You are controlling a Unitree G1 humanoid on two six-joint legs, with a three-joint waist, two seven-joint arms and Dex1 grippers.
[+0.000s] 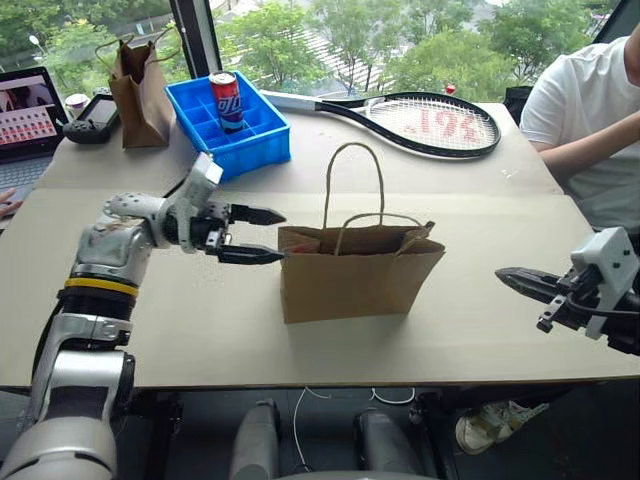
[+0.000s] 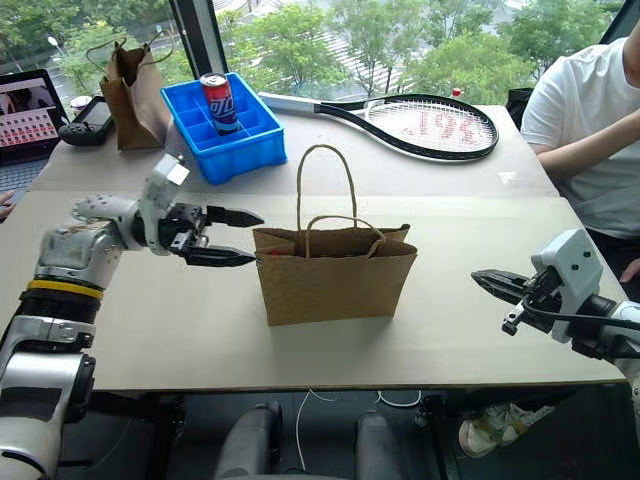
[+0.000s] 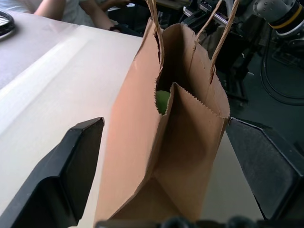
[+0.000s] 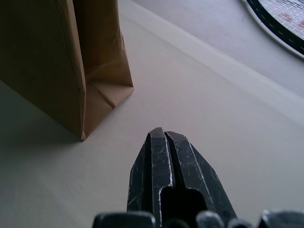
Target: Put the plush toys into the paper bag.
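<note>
The left arm reached in from the left with its forearm raised over the table and the wrist bent so that the left gripper [image 1: 262,235] pointed almost level toward the right. Its two black fingers [image 3: 59,175] stood wide apart, one above the other in the head views, with nothing between their tips. The right arm came in low from the right edge, and the right gripper [image 1: 508,276] pointed toward the left, slightly downward, hanging free. Its fingers [image 4: 164,161] lay pressed together, holding nothing.

head views look down; wrist views close on paper bag [image 3: 161,142]
</note>
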